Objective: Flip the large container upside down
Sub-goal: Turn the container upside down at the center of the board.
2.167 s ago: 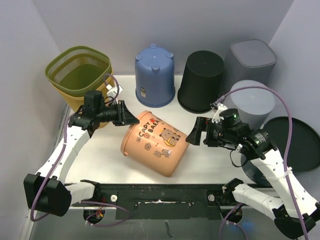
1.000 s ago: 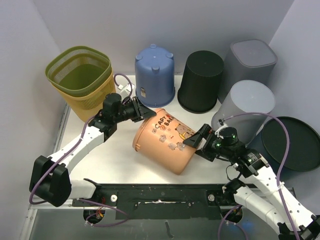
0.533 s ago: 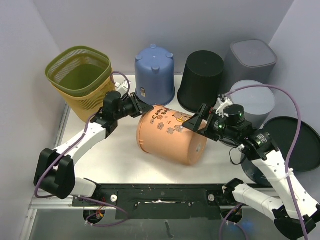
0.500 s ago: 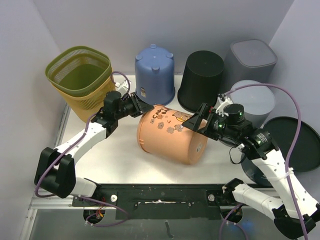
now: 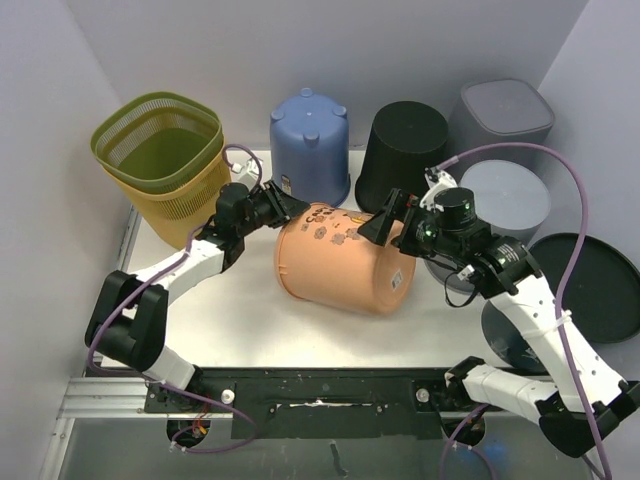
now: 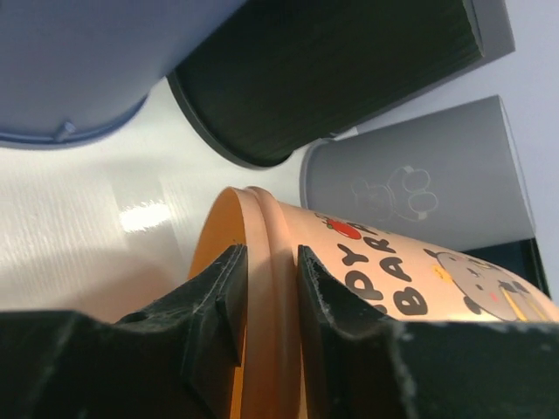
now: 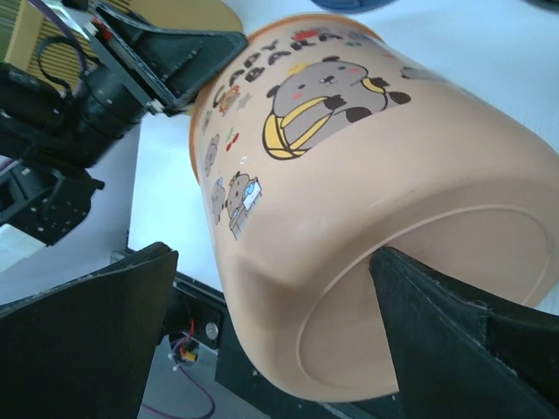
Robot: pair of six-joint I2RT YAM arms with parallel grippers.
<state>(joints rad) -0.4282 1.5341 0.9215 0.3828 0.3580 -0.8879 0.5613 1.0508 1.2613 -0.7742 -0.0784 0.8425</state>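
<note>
Under both sets of fingers lies the white worktop (image 5: 215,315). Between them the peach container (image 5: 335,265) is tipped on its side, mouth toward the left fingers and base toward the right ones. Whether its lower wall touches the worktop I cannot tell. Just beyond the right fingers stands an upturned black bin (image 5: 405,150), and beyond the left ones an upturned blue bin (image 5: 308,150).

The right gripper (image 5: 385,222) has its fingers (image 7: 92,345) spread wide to either side of the base. One lies against the wall and the other shows a sliver of worktop beside it, so they bracket rather than clamp. The left gripper (image 5: 288,212) pinches the rolled rim (image 6: 271,244) between its fingers (image 6: 214,297), one inside the mouth and one outside.

To finish the turn well, I judge the rim should be eased down as a pivot while the right fingers carry the base up and over. The move should be slow and clear of the black bin, with the pinch released only once the mouth sits flat.
</note>
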